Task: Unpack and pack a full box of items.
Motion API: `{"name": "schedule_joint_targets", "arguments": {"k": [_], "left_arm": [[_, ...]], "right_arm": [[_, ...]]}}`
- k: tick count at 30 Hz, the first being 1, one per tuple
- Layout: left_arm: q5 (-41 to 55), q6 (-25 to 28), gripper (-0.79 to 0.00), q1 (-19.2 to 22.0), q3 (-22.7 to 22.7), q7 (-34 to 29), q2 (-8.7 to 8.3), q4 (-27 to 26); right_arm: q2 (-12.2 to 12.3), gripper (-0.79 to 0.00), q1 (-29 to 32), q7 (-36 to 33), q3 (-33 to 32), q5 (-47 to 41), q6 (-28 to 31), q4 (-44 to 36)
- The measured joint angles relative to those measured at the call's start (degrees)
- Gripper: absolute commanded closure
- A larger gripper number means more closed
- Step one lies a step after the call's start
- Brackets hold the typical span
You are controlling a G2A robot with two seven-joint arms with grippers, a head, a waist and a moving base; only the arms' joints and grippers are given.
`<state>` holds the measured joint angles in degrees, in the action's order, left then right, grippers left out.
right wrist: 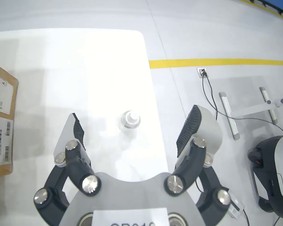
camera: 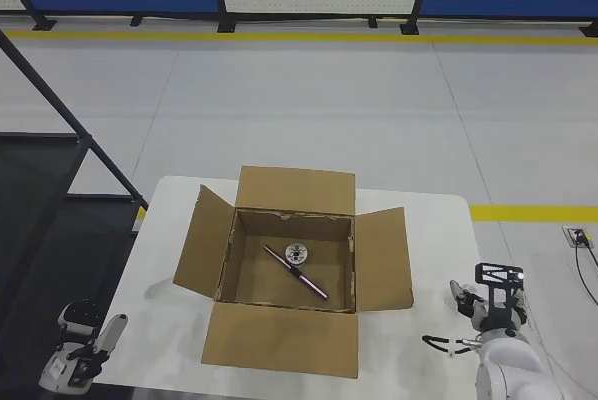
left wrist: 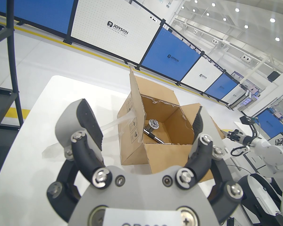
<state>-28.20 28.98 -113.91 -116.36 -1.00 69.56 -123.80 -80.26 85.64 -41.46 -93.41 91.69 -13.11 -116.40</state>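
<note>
- The box point(camera: 297, 190) sits in the middle of the table point(camera: 429, 340) with all four flaps open.
- Look inside and you see a dark rod point(camera: 297, 272) lying flat on the bottom. A small round metal piece point(camera: 296, 251) lies just beside the middle of it.
- A small clear bottle point(right wrist: 129, 121) seems to stand upright on the table, outside the box and near the table's right edge.
- Your left gripper point(left wrist: 141, 114) is wide open and holds nothing. It hangs by the table's left front corner and points at the box.
- Your right gripper point(right wrist: 135, 116) is wide open too and holds nothing. It hangs over the bottle with a finger out to each side, not touching it.
- I think you are in the packing part (two things are already in the box).
- For the next move, I think you must take hold of the bottle with your right gripper. The bottle stands upright, so put a finger on each side and close gently.
</note>
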Motion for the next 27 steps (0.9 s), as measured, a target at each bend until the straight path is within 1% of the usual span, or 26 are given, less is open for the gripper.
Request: {"name": "schedule_joint_targets", "arguments": {"k": [5, 7, 8, 10, 11, 12, 13, 15, 16, 17, 20, 21, 23, 24, 27], "left_arm": [[0.0, 0.0, -0.785, 0.0, 0.0, 0.0, 0.00, 0.0], [0.0, 0.0, -0.785, 0.0, 0.0, 0.0, 0.00, 0.0], [0.0, 0.0, -0.785, 0.0, 0.0, 0.0, 0.00, 0.0], [0.0, 0.0, -0.785, 0.0, 0.0, 0.0, 0.00, 0.0], [0.0, 0.0, -0.785, 0.0, 0.0, 0.0, 0.00, 0.0], [0.0, 0.0, -0.785, 0.0, 0.0, 0.0, 0.00, 0.0], [0.0, 0.0, -0.785, 0.0, 0.0, 0.0, 0.00, 0.0], [0.0, 0.0, -0.785, 0.0, 0.0, 0.0, 0.00, 0.0], [0.0, 0.0, -0.785, 0.0, 0.0, 0.0, 0.00, 0.0], [0.0, 0.0, -0.785, 0.0, 0.0, 0.0, 0.00, 0.0], [0.0, 0.0, -0.785, 0.0, 0.0, 0.0, 0.00, 0.0], [0.0, 0.0, -0.785, 0.0, 0.0, 0.0, 0.00, 0.0], [0.0, 0.0, -0.785, 0.0, 0.0, 0.0, 0.00, 0.0], [0.0, 0.0, -0.785, 0.0, 0.0, 0.0, 0.00, 0.0], [0.0, 0.0, -0.785, 0.0, 0.0, 0.0, 0.00, 0.0]], "right_arm": [[0.1, -0.785, -2.3, 0.1, -1.6, -3.9, 2.0, 6.7], [0.1, -0.736, -3.2, 0.8, -2.2, -5.5, 2.8, 9.5], [0.2, -0.686, -3.5, 1.2, -2.5, -6.2, 3.2, 10.6], [0.3, -0.619, -4.1, 2.6, -3.3, -8.1, 4.5, 12.8], [0.3, -0.526, -4.3, 3.4, -3.6, -9.2, 5.2, 13.7], [0.4, -0.379, -4.4, 4.3, -4.1, -10.3, 6.1, 14.4], [0.4, -0.351, -4.5, 5.5, -4.8, -11.8, 7.3, 15.5], [0.6, -0.262, -4.6, 7.0, -5.6, -13.8, 9.0, 16.8], [0.6, -0.228, -4.7, 7.9, -5.9, -14.9, 10.0, 17.5], [0.7, -0.222, -4.7, 8.5, -6.0, -15.6, 10.7, 17.9], [0.8, -0.160, -4.7, 9.8, -6.5, -17.1, 12.4, 18.8], [0.9, -0.129, -4.7, 10.0, -6.6, -17.4, 12.9, 18.9], [1.0, -0.018, -4.8, 10.5, -6.8, -18.0, 13.8, 19.2], [1.1, 0.000, -4.8, 10.6, -6.8, -18.2, 14.1, 19.2], [1.2, 0.000, -4.6, 11.4, -6.5, -18.8, 15.0, 18.5]]}}
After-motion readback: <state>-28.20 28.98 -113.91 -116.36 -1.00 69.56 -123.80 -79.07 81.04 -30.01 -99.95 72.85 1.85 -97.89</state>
